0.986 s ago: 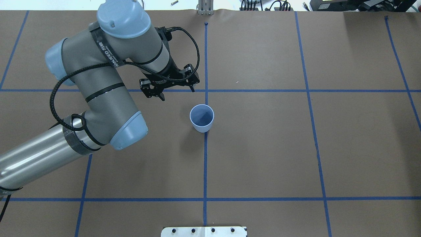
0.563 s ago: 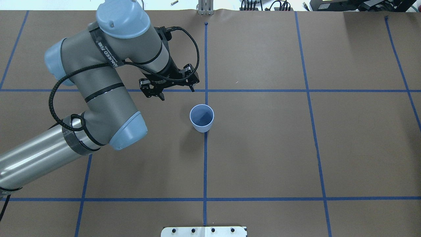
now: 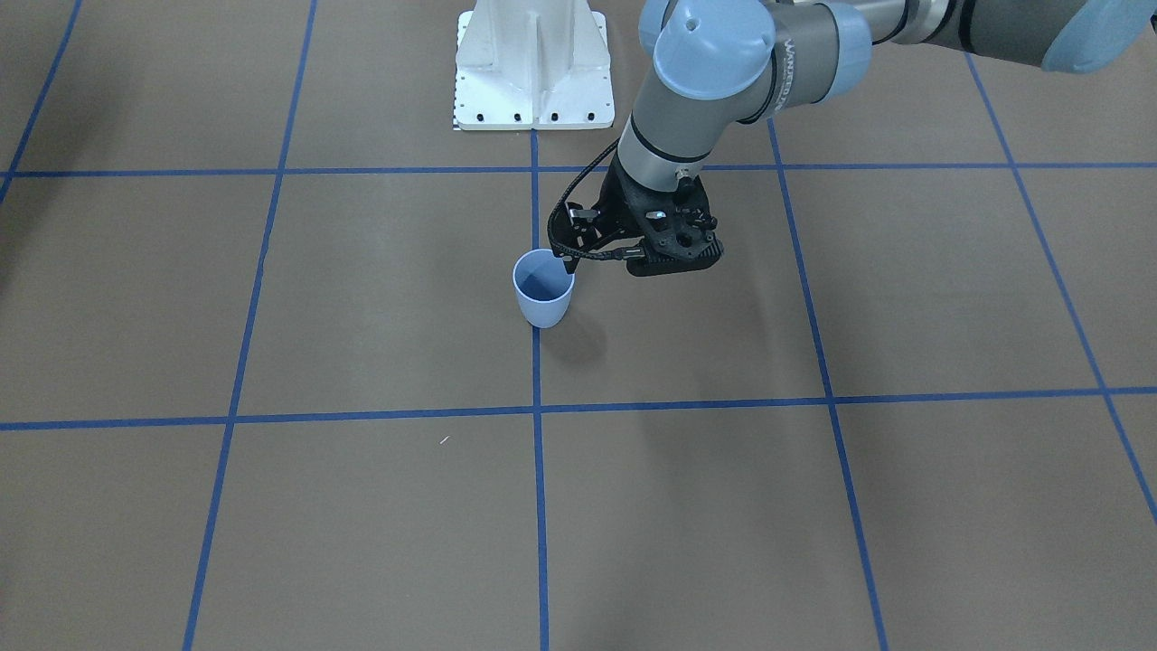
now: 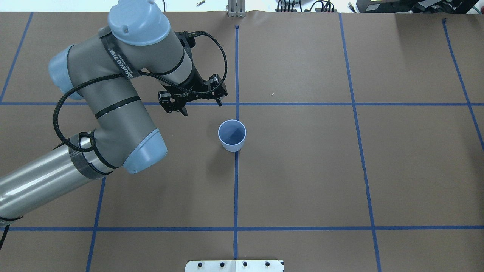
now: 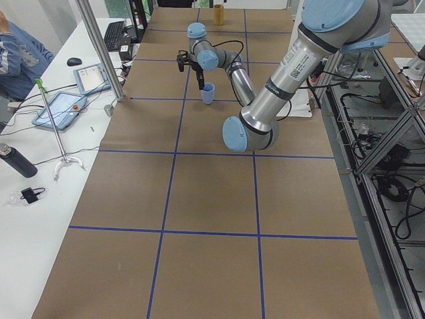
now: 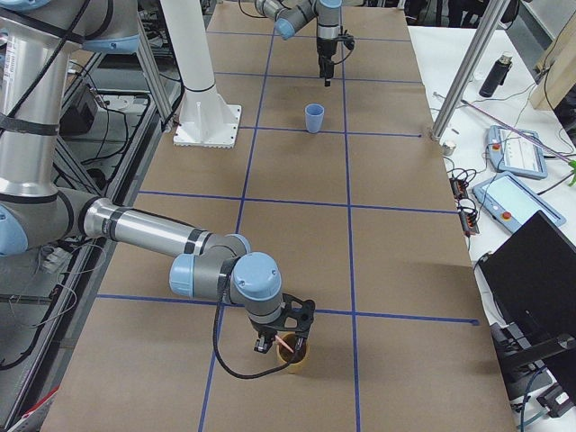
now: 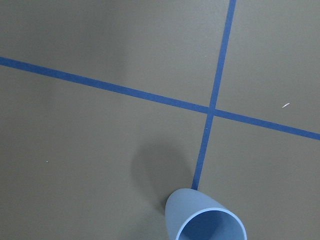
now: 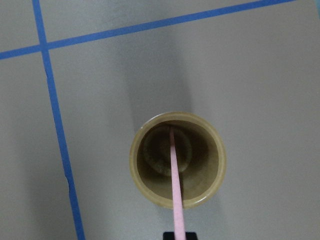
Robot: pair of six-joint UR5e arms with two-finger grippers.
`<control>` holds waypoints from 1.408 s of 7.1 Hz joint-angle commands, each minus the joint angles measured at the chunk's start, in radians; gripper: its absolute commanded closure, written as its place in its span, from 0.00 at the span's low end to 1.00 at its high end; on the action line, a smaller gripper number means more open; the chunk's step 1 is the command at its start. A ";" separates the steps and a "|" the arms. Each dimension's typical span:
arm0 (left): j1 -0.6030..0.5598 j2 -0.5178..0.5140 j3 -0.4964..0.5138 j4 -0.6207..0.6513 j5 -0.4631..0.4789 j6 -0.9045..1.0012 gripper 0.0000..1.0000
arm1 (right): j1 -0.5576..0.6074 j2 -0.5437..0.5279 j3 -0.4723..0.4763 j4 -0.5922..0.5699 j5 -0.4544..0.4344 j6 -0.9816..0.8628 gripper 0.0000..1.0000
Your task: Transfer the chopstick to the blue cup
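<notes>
The blue cup [image 4: 231,136] stands upright and empty on a blue tape line near the table's middle; it also shows in the front view [image 3: 543,289] and at the bottom of the left wrist view [image 7: 205,220]. My left gripper [image 4: 201,106] is open and empty, above the table just beyond and left of the cup. The salmon-pink chopstick [image 8: 175,190] stands in a tan cup [image 8: 137,170] at the table's far right end [image 6: 292,355]. My right gripper [image 6: 281,342] is right over that cup, shut on the chopstick's upper end.
The brown paper table carries a blue tape grid [image 4: 236,189]. The white robot base [image 3: 531,68] stands at the near edge. Operator desks with tablets and a bottle [image 5: 16,159] lie beyond the table's far side.
My left arm and gripper have drifted slightly left and away from the blue cup. The cup has not moved.
</notes>
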 commanded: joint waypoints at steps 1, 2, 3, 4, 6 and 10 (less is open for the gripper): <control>0.000 0.018 -0.024 -0.001 0.000 0.001 0.02 | 0.089 -0.008 0.084 -0.068 0.014 -0.010 1.00; 0.000 0.024 -0.027 -0.001 0.000 0.001 0.02 | 0.118 -0.003 0.160 -0.204 0.017 -0.036 1.00; 0.000 0.026 -0.027 -0.001 0.000 0.002 0.02 | 0.152 0.000 0.229 -0.322 0.017 -0.085 1.00; 0.000 0.029 -0.026 -0.001 0.000 0.004 0.02 | 0.174 0.000 0.288 -0.401 0.015 -0.101 1.00; -0.015 0.097 -0.109 -0.016 -0.003 0.014 0.02 | 0.183 0.026 0.435 -0.560 0.014 -0.099 1.00; -0.179 0.268 -0.239 -0.005 -0.008 0.297 0.02 | -0.092 0.280 0.471 -0.575 0.121 0.145 1.00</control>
